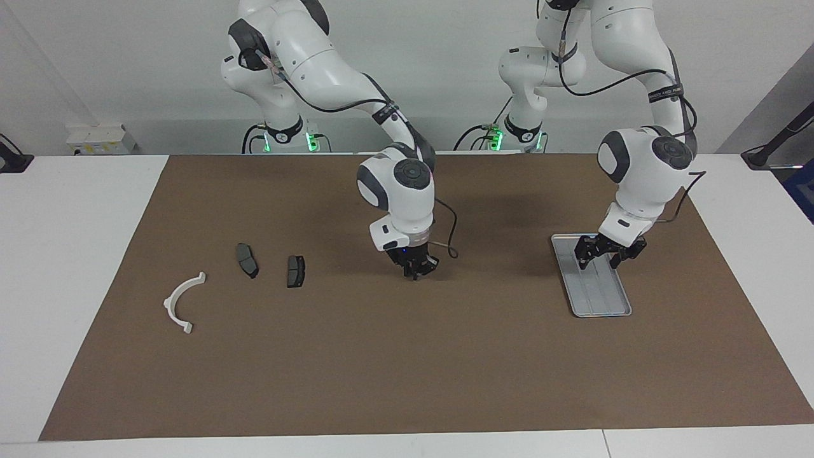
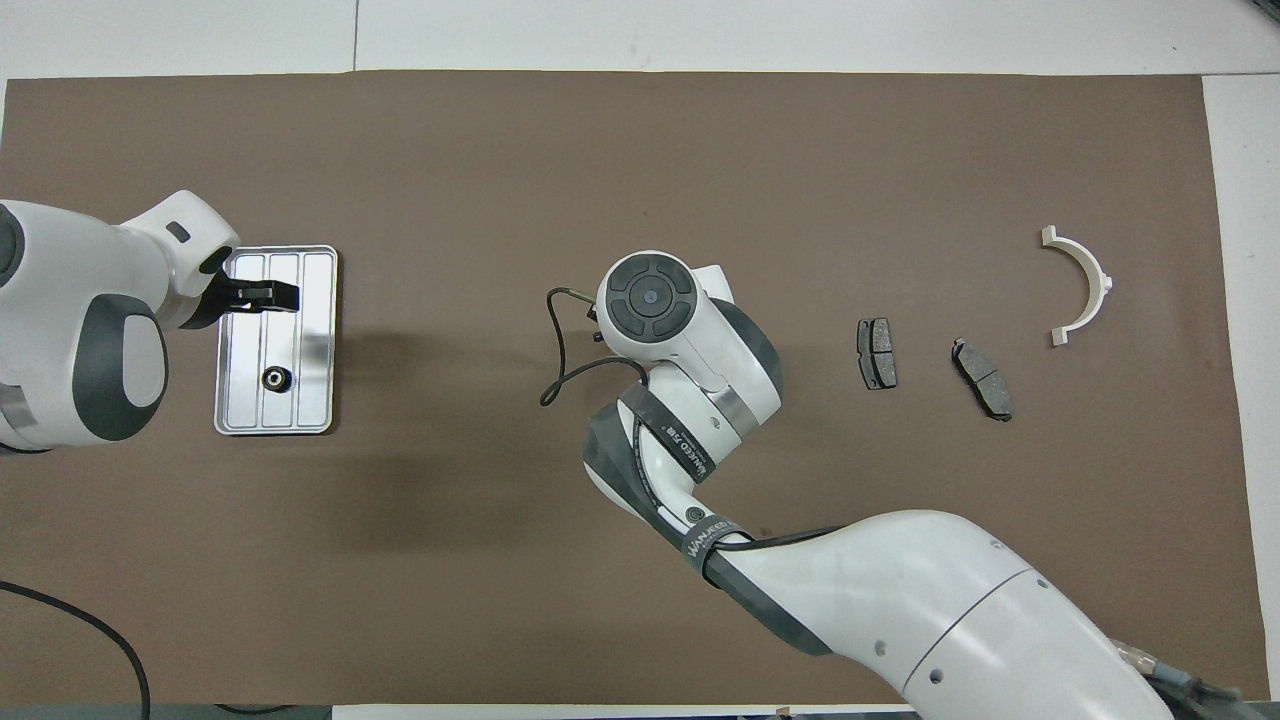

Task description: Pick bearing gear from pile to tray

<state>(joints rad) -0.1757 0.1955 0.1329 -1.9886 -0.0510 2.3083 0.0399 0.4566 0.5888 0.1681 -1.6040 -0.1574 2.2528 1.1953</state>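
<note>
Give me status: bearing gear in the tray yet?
Done: a small black round bearing gear lies in the flat silver ribbed metal tray. In hand: nothing visible; the left gripper hangs open over the tray, the right gripper is shut over the brown mat. No other round piece shows among the loose parts.

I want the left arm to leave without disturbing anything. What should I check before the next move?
1. Bearing gear in tray: ok, it lies on the floor of the tray.
2. Left tool empty: ok, open over the tray, apart from the gear.
3. Left tool above the rim: ok, clear of it.
4. Right tool out of the way: ok, shut, waiting over the mat mid-table.
5. More gears in the pile: not ok, only the white bracket and two brake pads show.
</note>
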